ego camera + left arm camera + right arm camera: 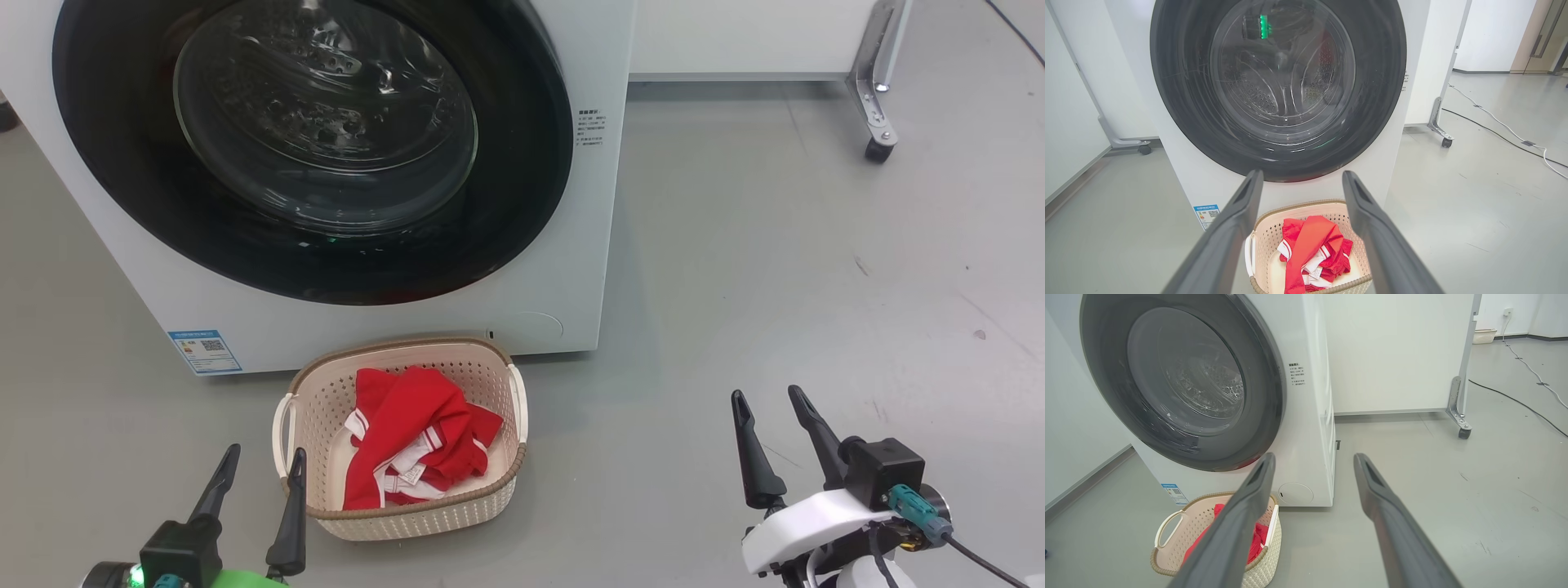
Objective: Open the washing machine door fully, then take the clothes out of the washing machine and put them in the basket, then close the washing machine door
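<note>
Before the door (pixel 522 188), seemingly shut, L gripper (pixel 267 451) & R gripper (pixel 766 394) gape wide, both empty, touching nothing.

**Grey Floor, White Panels, Trailing Cable**

A smooth grey floor (pixel 775 269) lay under soft, even light, faintly scuffed. In the head view a white partition panel (pixel 735 37) stood at one o'clock, its metal foot (pixel 875 90) ending in a black caster (pixel 878 151). In the left wrist view a white cable (pixel 1511 131) trailed over the floor at three o'clock, a tan door (pixel 1537 36) stood at two o'clock, and another white panel (pixel 1069 102) stood at nine o'clock.
</note>
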You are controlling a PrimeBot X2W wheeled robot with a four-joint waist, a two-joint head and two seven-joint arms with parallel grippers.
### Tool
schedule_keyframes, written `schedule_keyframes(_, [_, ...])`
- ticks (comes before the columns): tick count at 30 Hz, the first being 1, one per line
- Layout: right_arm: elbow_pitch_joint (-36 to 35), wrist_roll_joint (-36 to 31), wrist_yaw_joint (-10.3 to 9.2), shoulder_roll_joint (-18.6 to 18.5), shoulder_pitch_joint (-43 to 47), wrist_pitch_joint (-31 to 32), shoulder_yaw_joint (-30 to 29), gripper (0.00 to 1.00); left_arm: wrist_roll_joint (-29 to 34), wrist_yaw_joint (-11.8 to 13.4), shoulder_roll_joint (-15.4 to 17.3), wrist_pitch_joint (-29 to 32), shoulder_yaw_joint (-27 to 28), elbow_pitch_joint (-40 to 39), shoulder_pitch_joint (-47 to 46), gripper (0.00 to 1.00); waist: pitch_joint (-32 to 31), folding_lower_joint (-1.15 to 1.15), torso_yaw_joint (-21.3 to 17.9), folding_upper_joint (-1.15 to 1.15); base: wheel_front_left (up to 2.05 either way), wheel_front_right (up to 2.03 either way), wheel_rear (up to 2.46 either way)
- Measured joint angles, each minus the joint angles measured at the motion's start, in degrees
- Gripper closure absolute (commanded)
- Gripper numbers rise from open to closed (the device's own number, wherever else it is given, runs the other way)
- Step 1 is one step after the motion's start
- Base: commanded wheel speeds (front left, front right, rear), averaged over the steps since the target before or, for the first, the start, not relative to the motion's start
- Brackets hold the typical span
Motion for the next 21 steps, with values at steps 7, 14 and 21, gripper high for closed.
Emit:
schedule_keyframes(7, [-0.9,-0.5,-0.02,0.0,0.1,0.0,0.0,0.0,0.0,0.3,0.0,0.0,0.0,-0.5,0.1,0.0,-0.1,0.0,-0.1,0.0,0.0,0.0,0.0])
schedule_keyframes(14, [-1.5,-0.6,-0.13,0.1,1.3,0.0,0.0,0.0,0.0,0.7,0.0,0.2,-0.1,-1.1,0.3,0.0,-0.1,0.0,-0.2,0.0,0.0,0.0,0.0])
schedule_keyframes(21, [-2.1,-1.5,-0.53,0.1,2.0,0.0,0.0,0.0,0.0,1.1,0.0,0.2,0.0,-1.6,0.5,0.0,0.0,0.0,-0.2,0.0,0.0,0.0,0.0])
